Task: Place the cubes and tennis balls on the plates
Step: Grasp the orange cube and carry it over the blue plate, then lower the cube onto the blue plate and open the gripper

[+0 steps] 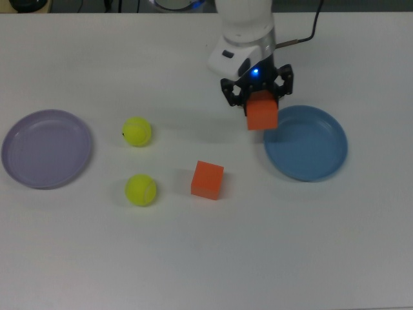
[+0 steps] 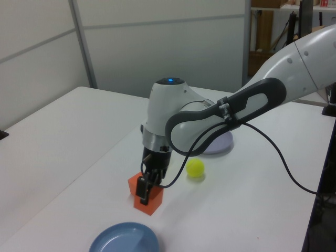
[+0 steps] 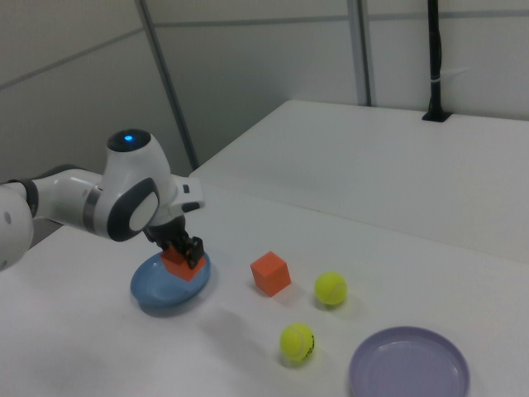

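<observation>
The gripper (image 1: 259, 97) clenches 1 orange cube (image 1: 262, 114), held clear of the bench (image 1: 206, 258) at the blue plate (image 1: 310, 145)'s rim nearest the bench's middle. Released here, the cube could strike that rim and tumble back onto the bench.

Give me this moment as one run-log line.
gripper: shut on held cube | position: at blue plate rim | on table: other cube | purple plate: empty
</observation>
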{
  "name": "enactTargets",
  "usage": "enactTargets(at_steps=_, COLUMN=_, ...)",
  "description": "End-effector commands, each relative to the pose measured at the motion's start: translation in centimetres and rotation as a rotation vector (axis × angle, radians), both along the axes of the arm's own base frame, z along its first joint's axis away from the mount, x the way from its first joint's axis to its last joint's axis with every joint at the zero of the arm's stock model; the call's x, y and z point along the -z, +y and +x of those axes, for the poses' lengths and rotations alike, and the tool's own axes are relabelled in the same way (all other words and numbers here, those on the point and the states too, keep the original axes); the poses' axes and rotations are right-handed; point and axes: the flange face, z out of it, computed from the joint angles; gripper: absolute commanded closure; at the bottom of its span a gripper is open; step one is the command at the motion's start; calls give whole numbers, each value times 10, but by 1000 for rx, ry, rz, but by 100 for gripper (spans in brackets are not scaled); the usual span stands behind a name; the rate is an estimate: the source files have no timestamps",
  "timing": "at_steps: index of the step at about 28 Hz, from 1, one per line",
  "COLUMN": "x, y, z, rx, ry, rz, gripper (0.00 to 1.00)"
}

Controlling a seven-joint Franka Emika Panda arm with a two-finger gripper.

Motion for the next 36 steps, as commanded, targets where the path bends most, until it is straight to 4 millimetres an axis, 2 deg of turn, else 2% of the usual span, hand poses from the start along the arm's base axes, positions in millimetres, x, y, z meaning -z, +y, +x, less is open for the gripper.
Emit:
enactTargets(at_steps=1, x=-6, y=27, z=-5, rx=-36, ry=3, rz=6, gripper=94)
enactTargets(at_steps=6, x=16, y=58, z=2, rx=-60, ry=1, rz=-42, gripper=94)
enactTargets(at_steps=7, x=30, y=67, z=4, rx=-54, ry=3, rz=-69, gripper=94)
enactTargets(at_steps=12, x=67, y=84, z=8, rx=-42, ry=-14, rz=-132, gripper=94)
enactTargets(at_steps=17, x=79, y=96, z=2, rx=-57, ry=-11, rz=-134, gripper=94)
enactTargets(at_steps=27, x=84, y=98, z=2, rx=-56, ry=-9, rz=-127, gripper=94)
enactTargets(at_steps=28, x=83, y=101, z=1, rx=-56, ry=-11, rz=-124, gripper=82)
enactTargets(at_steps=29, x=84, y=101, z=0, rx=-50, ry=-7, rz=-123, gripper=57)
enactTargets(at_steps=30, x=84, y=101, z=0, rx=-41, ry=-3, rz=-122, gripper=18)
enactTargets(at_steps=31, x=83, y=101, z=0, rx=-36, ry=-4, rz=-122, gripper=0)
enactTargets(at_steps=36, x=75, y=102, z=-1, rx=-3, ry=-5, rz=-112, gripper=0)
